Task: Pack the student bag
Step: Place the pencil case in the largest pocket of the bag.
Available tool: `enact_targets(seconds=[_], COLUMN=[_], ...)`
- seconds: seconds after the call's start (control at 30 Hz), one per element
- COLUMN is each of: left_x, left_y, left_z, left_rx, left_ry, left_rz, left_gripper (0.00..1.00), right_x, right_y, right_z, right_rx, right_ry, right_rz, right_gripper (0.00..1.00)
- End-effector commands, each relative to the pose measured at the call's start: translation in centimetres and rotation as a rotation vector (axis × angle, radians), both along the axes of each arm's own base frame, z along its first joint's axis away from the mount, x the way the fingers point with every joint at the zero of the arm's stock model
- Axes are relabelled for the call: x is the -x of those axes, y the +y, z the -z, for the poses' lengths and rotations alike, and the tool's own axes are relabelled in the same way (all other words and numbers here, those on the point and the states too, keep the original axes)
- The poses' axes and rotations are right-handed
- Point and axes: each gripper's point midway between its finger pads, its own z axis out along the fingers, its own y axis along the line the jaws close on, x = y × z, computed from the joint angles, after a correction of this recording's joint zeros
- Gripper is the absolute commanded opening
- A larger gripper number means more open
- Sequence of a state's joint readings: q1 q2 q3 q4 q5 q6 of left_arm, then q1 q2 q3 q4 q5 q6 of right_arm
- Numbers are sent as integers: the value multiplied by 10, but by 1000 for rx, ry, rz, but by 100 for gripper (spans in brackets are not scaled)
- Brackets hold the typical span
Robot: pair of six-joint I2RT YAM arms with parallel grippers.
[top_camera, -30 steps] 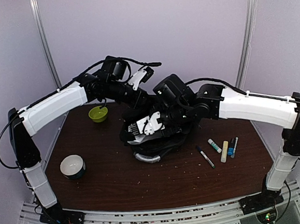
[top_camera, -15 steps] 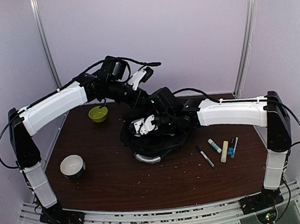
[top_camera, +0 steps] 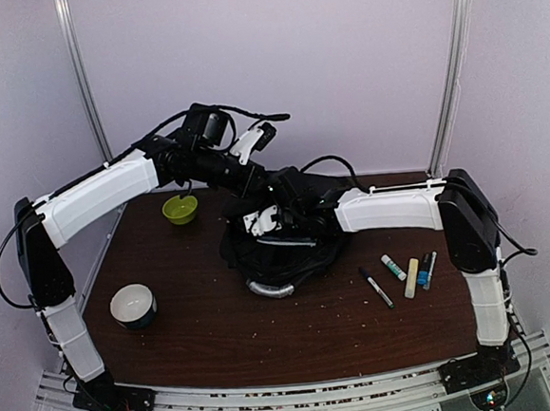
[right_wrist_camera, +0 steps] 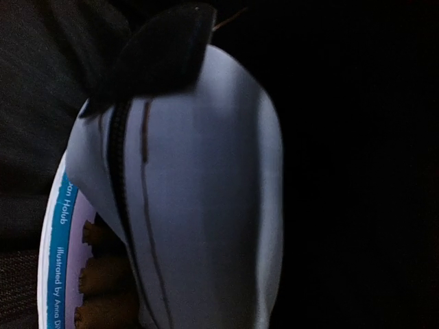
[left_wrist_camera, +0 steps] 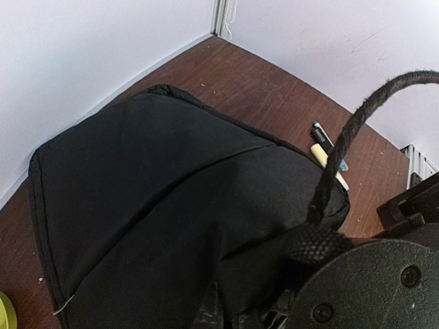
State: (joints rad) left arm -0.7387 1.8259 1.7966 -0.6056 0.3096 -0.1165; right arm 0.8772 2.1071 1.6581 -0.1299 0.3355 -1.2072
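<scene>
Black student bag apparently engulfs right tool; its grip, and left tool's, unreadable.

Brown table — student bag, green bowl, white bowl, markers.

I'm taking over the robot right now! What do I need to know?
Left gripper: at the far edge of the student bag, jaws hidden.
Right gripper: down in the bag's opening, open or shut unclear.
The bag sits mid table.
Done: the right wrist view shows a book in the dark, seemingly inside the bag.
To do: pens and markers lie to the bag's right, probably next to pack.
</scene>
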Motion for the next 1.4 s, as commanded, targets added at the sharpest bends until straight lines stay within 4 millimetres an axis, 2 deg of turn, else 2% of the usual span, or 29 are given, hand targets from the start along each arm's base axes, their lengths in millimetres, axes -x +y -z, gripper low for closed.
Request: enact_targets(seconds=[0.0, 0.17, 0.3, 0.4, 0.5, 0.63, 0.7, 0.83, 0.93, 1.0, 1.23, 1.37], left_x=[19, 19, 20, 22, 24, 26, 25, 25, 23, 22, 16, 12], left_y=[-11, -13, -16, -17, -19, -21, -20, -21, -20, -19, -19, -19], left_z=[-47, -51, -51, -48, -47, -46, -45, -45, -42, -40, -33, -26], left_rx=[131, 153, 165, 164, 167, 166, 165, 165, 159, 153, 143, 126], left_ry=[-44, -44, -31, -24, -19, -16, -15, -14, -16, -17, -12, -12], left_rz=[69, 76, 87, 92, 99, 105, 103, 103, 94, 85, 62, 46], left_gripper=[0, 0, 0, 0, 0, 0, 0, 0, 0, 0, 0, 0], right_x=[-40, -59, -69, -72, -76, -79, -78, -73, -64, -53, 8, 39], right_y=[-22, -33, -38, -39, -41, -43, -43, -46, -51, -55, -63, -61], right_z=[-33, -38, -30, -14, 8, 26, 31, 37, 34, 33, 44, 37], right_rx=[-50, -31, -15, 39, 103, 141, 149, 161, 150, 147, 151, 112], right_ry=[-121, -159, -171, -193, -201, -198, -185, -153, -133, -117, 23, 86], right_rz=[144, 210, 248, 256, 262, 264, 260, 261, 253, 238, 138, 104], right_gripper=[0, 0, 0, 0, 7, 9, 16, 44, 57, 61, 64, 65])
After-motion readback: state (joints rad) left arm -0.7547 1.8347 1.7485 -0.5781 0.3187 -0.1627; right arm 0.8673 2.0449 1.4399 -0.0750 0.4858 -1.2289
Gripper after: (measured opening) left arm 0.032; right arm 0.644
